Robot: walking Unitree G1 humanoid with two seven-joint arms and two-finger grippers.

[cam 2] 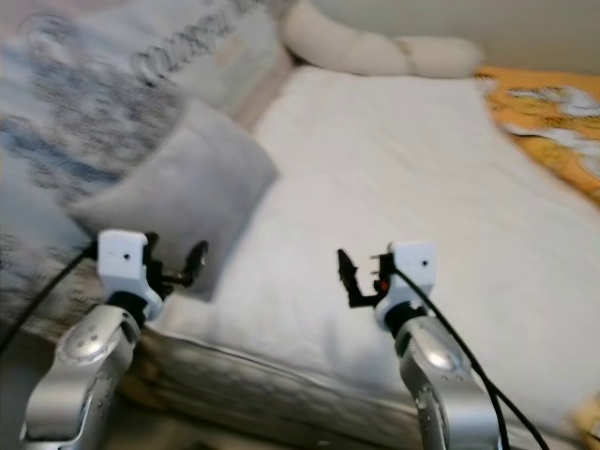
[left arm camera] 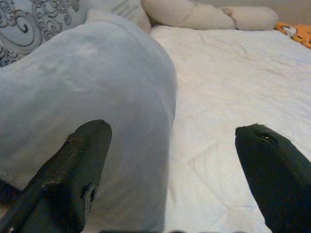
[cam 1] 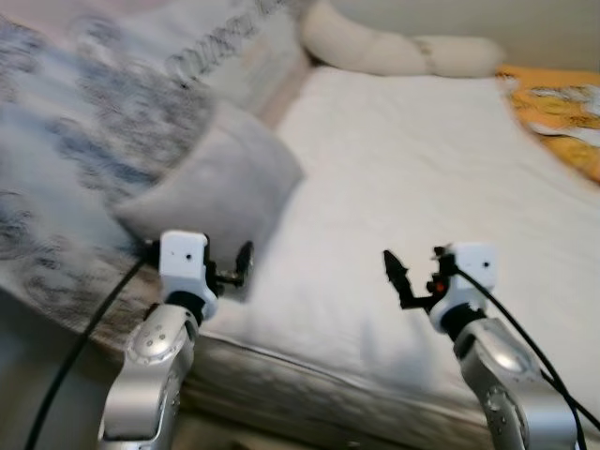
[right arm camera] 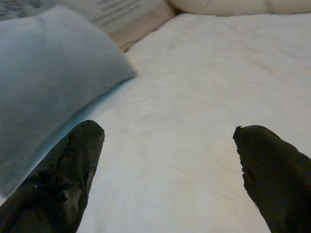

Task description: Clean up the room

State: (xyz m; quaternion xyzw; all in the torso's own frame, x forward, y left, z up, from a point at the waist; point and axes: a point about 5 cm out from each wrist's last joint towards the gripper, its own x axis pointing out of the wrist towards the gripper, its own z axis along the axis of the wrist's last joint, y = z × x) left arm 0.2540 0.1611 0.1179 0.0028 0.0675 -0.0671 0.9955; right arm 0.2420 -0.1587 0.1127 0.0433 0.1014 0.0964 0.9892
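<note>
1. A grey pillow [cam 1: 211, 192] is seen lying on the white bed [cam 1: 422, 187], close to the bed's near edge and tilted against a patterned blanket [cam 1: 66, 122].
2. The left gripper [left arm camera: 170, 179] is held at the pillow's near corner. Its fingers are spread wide, and nothing is held between them. One finger [left arm camera: 77, 165] is seen in front of the pillow, but a touch cannot be told.
3. The right gripper [right arm camera: 167, 179] is held over the bare sheet, beside the pillow and apart from it. Its fingers are spread wide too, and nothing is held.
4. A long cream cushion [cam 1: 394, 47] is laid far from the pillow, along the head of the bed. An orange cloth [cam 1: 558, 108] is spread at the far side of the bed.
5. The tidying seems to be at an early stage. The pillow is not yet gripped, so it is likely still to be picked up and put in its place.
</note>
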